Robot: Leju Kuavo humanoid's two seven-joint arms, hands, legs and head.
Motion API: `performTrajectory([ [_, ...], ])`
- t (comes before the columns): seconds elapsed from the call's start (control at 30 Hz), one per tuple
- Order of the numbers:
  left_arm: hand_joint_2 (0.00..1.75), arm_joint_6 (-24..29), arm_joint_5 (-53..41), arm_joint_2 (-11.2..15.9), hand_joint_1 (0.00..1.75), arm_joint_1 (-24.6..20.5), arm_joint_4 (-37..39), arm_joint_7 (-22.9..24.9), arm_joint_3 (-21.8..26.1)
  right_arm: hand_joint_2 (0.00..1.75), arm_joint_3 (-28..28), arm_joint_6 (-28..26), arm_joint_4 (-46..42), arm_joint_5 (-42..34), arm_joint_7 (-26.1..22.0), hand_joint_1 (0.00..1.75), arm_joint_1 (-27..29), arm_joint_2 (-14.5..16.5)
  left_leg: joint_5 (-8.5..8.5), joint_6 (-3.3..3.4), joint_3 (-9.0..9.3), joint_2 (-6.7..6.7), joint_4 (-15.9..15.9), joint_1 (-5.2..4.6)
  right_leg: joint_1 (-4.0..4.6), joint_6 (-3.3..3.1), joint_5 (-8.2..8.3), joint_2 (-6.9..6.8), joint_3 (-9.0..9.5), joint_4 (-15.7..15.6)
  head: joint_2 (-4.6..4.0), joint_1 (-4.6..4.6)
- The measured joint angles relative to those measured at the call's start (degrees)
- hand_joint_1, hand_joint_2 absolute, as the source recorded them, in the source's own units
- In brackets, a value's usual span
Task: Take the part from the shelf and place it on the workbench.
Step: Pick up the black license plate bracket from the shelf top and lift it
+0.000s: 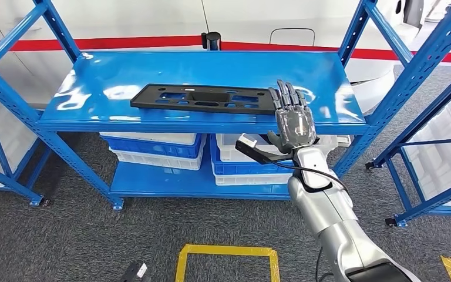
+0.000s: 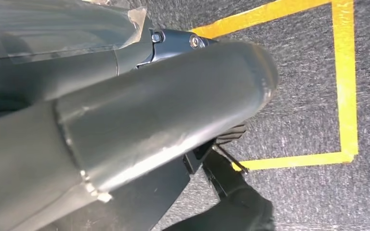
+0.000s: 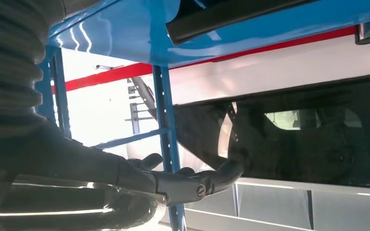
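Part (image 1: pixel 202 98) lies flat on the blue shelf (image 1: pixel 111 76), long axis running left to right, its right end just left of the right hand (image 1: pixel 293 120), which hovers with fingers spread, holding nothing, at the shelf's near edge

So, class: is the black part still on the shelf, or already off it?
On the shelf. The black part lies flat on the blue shelf; the right hand, fingers spread, is beside its end, holding nothing.

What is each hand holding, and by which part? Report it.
The right hand holds nothing; it is open at the shelf's front edge, beside the black part, not gripping it. The left hand's hold cannot be told.
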Motion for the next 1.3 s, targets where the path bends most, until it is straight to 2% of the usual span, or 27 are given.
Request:
performTrajectory([
  [0.03, 0.00, 0.1, 0.0, 0.0, 0.00, 0.0, 0.0, 0.0, 0.1, 1.75, 0.1, 0.0, 0.4, 0.0, -0.1, 0.00, -0.3, 0.2, -0.88, -0.73, -0.05, -0.05, 0.8, 0.15, -0.16, 0.31, 1.34, 0.07, 1.65, -3.5, 0.00, 0.13],
  [0.07, 0.00, 0.2, 0.0, 0.1, 0.00, -0.1, 0.0, 0.0, 0.2, 1.75, 0.2, 0.0, 0.7, 0.0, -0.1, 0.00, -0.5, 0.4, -1.64, -1.33, -0.13, -0.08, 1.6, 0.20, -0.22, 0.08, 1.98, 0.16, 2.77, -5.8, 0.00, 0.17],
  [0.13, 0.00, 0.3, 0.0, 0.2, 0.00, -0.1, 0.0, 0.0, 0.4, 1.75, 0.4, 0.1, 1.4, -0.1, -0.2, 0.00, -0.7, 0.7, -2.59, -1.96, -0.18, -0.11, 2.4, 0.24, 0.04, -1.56, 1.19, 0.59, 3.36, -6.1, 0.00, 0.12],
  [0.23, 0.00, 0.3, 0.0, 0.1, 0.00, -0.1, 0.0, 0.0, 0.5, 1.75, 0.6, 0.1, 1.7, -0.1, -0.2, 0.00, -1.1, 1.0, -3.71, -2.13, -0.56, 0.12, 4.1, 0.67, 0.27, -3.55, -0.09, 0.99, 4.14, -5.7, 0.00, -0.09],
  [0.3, 0.00, 0.3, 0.1, 0.1, 0.00, -0.3, 0.0, 0.0, 0.5, 1.75, 0.7, 0.1, 1.9, -0.2, -0.2, 0.00, -1.7, 1.3, -5.16, -1.94, -4.28, 0.25, 10.2, 0.47, 0.53, -4.58, -1.01, 1.18, 5.15, -5.8, 0.00, -0.25],
  [0.37, 0.00, 0.4, 0.1, 0.1, 0.00, -0.1, 0.0, 0.0, 0.7, 1.75, 1.0, 0.1, 2.4, -0.2, -0.3, 0.00, -1.9, 1.5, -5.96, -1.50, -10.34, 0.25, 18.2, -0.03, 0.98, -5.19, -2.06, 1.37, 6.25, -5.8, 0.00, -0.36],
  [0.4, 0.00, 0.4, 0.1, 0.1, 0.00, 0.0, 0.0, 0.0, 0.8, 1.75, 1.1, 0.1, 2.6, -0.2, -0.3, 0.00, -1.8, 1.5, -5.25, -1.09, -12.86, 0.25, 20.4, -0.34, 1.24, -5.36, -2.64, 1.50, 6.90, -5.8, 0.00, -0.38],
  [0.43, 0.00, 0.4, 0.1, 0.1, 0.00, 0.1, 0.0, 0.0, 0.9, 1.75, 1.1, 0.1, 2.9, -0.2, -0.3, 0.00, -1.7, 1.6, -3.36, -0.46, -14.39, 0.22, 20.2, -0.77, 1.50, -5.48, -3.26, 1.65, 7.65, -5.9, 0.00, -0.36],
  [0.47, 0.00, 0.4, 0.2, 0.2, 0.00, 0.2, 0.0, 0.1, 1.0, 1.75, 1.2, 0.1, 3.1, -0.3, -0.3, 0.00, -1.6, 1.6, -0.39, 0.45, -14.77, 0.14, 17.8, -1.35, 1.73, -5.58, -3.88, 1.81, 8.52, -6.0, 0.00, -0.36],
  [0.53, 0.00, 0.4, 0.3, 0.4, 0.00, 0.3, 0.0, 0.1, 1.1, 1.75, 1.4, 0.1, 3.4, -0.3, -0.3, 0.00, -1.5, 1.8, 5.42, 2.94, -13.44, -0.27, 10.7, -2.73, 1.95, -5.65, -4.94, 2.02, 10.46, -6.9, 0.00, -0.24],
  [0.57, 0.00, 0.4, 0.3, 0.5, 0.00, 0.4, 0.0, 0.2, 1.1, 1.75, 1.4, 0.1, 3.6, -0.3, -0.3, 0.00, -1.4, 1.8, 6.96, 4.02, -12.38, -0.46, 8.1, -3.36, 1.97, -5.54, -5.20, 2.10, 11.40, -7.8, 0.00, -0.10],
  [0.6, 0.00, 0.5, 0.4, 0.6, 0.00, 0.4, 0.0, 0.2, 1.2, 1.75, 1.5, 0.1, 3.8, -0.3, -0.3, 0.00, -1.1, 1.9, 7.45, 4.87, -11.38, -0.58, 6.7, -3.87, 1.77, -5.25, -5.24, 2.14, 12.26, -8.8, 0.00, -0.19],
  [0.63, 0.00, 0.7, 0.4, 0.8, 0.00, 0.5, 0.0, 0.4, 1.2, 1.75, 1.5, 0.1, 4.0, -0.3, -0.3, 0.00, -0.9, 1.9, 7.28, 5.30, -10.65, -0.58, 6.2, -4.17, 1.49, -4.86, -5.11, 2.20, 12.93, -9.8, 0.00, -0.27],
  [0.7, 0.00, 1.4, 0.5, 0.9, 0.00, 0.5, 0.0, 0.9, 1.2, 1.75, 1.6, 0.1, 4.1, -0.3, -0.3, 0.00, -0.9, 2.1, 7.32, 5.61, -8.80, -0.65, 4.0, -4.36, 1.47, -4.28, -5.12, 2.15, 14.02, -11.4, 0.00, -0.78],
  [0.77, 0.00, 2.2, 0.6, 0.8, 0.00, 0.4, 0.0, 1.4, 1.2, 1.75, 1.8, 0.0, 4.0, -0.4, -0.4, 0.00, -1.4, 2.3, 6.31, 4.97, -5.88, -0.78, 0.2, -3.80, 2.30, -4.74, -6.24, 1.74, 13.19, -9.9, 0.00, -0.62],
  [0.8, 0.00, 2.5, 0.6, 0.7, 0.00, 0.3, 0.0, 1.6, 1.2, 1.75, 1.9, 0.0, 4.1, -0.5, -0.4, 0.00, -1.4, 2.2, 5.59, 4.61, -4.26, -0.79, -1.7, -3.50, 2.63, -5.31, -7.31, 1.52, 11.45, -6.8, 0.00, -0.48],
  [0.87, 0.00, 2.8, 0.7, 0.5, 0.00, 0.2, 0.0, 1.9, 1.2, 1.75, 2.3, 0.0, 4.6, -0.5, -0.4, 0.00, -0.4, 1.9, 4.48, 4.25, -2.31, -0.70, -3.0, -3.47, 2.91, -6.20, -8.89, 1.45, 6.07, 1.8, 0.00, -0.27],
  [0.9, 0.00, 3.1, 0.7, 0.4, 0.00, 0.3, 0.0, 2.2, 1.3, 1.75, 2.4, 0.0, 4.9, -0.6, -0.5, 0.00, 0.4, 1.6, 3.90, 4.05, -1.47, -0.80, -3.2, -3.39, 2.93, -6.06, -8.71, 1.45, 3.45, 4.9, 0.00, -0.17],
  [0.93, 0.00, 3.2, 0.7, 0.3, 0.00, 0.5, 0.0, 2.4, 1.3, 1.75, 2.6, 0.0, 5.2, -0.7, -0.5, 0.00, 1.1, 1.4, 3.26, 3.71, -0.71, -0.90, -3.2, -3.22, 2.74, -5.34, -7.36, 1.45, 1.62, 5.7, 0.00, -0.09],
  [0.97, 0.00, 3.4, 0.8, 0.3, 0.00, 0.7, 0.0, 2.7, 1.3, 1.75, 2.7, -0.1, 5.4, -0.8, -0.6, 0.00, 1.5, 1.2, 2.56, 3.23, -0.05, -0.99, -3.1, -3.02, 2.35, -4.05, -4.85, 1.37, 0.81, 4.1, 0.00, -0.05],
  [1.03, 0.00, 3.6, 0.9, 0.5, 0.00, 1.0, 0.0, 3.0, 1.4, 1.75, 2.9, -0.2, 5.6, -1.1, -0.8, 0.00, 1.7, 0.9, 0.85, 2.07, 0.71, -1.16, -1.9, -2.75, 1.06, -0.95, 0.98, 0.86, 1.39, -3.1, 0.00, 0.07],
  [1.07, 0.00, 3.7, 0.9, 0.6, 0.00, 1.0, 0.0, 3.0, 1.4, 1.75, 3.1, -0.3, 5.7, -1.3, -1.0, 0.00, 1.8, 0.9, -0.16, 1.52, 0.68, -1.30, -0.8, -2.65, 0.52, -0.14, 2.59, 0.81, 2.16, -6.0, 0.01, 0.16],
  [1.1, 0.00, 3.9, 1.0, 0.8, 0.00, 0.9, 0.0, 3.1, 1.4, 1.75, 3.2, -0.5, 5.8, -1.4, -1.3, 0.00, 1.8, 0.8, -1.04, 1.11, 0.52, -1.43, 0.2, -2.67, 0.29, -0.19, 3.07, 0.84, 2.71, -7.3, 0.01, 0.22],
  [1.13, 0.00, 4.1, 1.0, 0.8, 0.00, 0.9, -0.1, 3.1, 1.4, 1.75, 3.3, -0.7, 5.7, -1.6, -1.4, 0.00, 1.6, 0.9, -1.75, 0.82, 0.37, -1.53, 0.9, -2.66, 0.39, -0.83, 2.60, 1.03, 2.98, -7.3, 0.01, 0.08],
  [1.2, 0.00, 4.4, 1.1, 0.7, 0.00, 0.9, -0.1, 3.2, 1.4, 1.75, 3.4, -1.0, 5.4, -1.9, -1.6, 0.00, 0.7, 1.1, -2.53, 0.48, 0.35, -1.46, 1.7, -2.32, 0.79, -2.75, 2.02, 1.34, 3.34, -6.9, 0.00, -0.32],
  [1.27, 0.00, 4.8, 1.1, 0.7, 0.00, 0.7, 0.0, 3.3, 1.4, 1.75, 3.4, -1.2, 5.1, -2.5, -1.6, 0.00, 0.1, 1.2, -4.00, 0.10, -0.52, -1.03, 4.1, -1.93, 1.01, -3.91, 1.84, 1.38, 3.59, -6.8, 0.00, -0.61],
  [1.3, 0.00, 4.9, 1.1, 0.6, 0.00, 0.7, 0.0, 3.3, 1.4, 1.75, 3.4, -1.2, 4.9, -2.8, -1.6, 0.00, -0.1, 1.1, -5.43, -0.06, -1.94, -0.78, 6.9, -1.83, 1.09, -4.29, 1.82, 1.37, 3.72, -6.8, 0.00, -0.69],
])
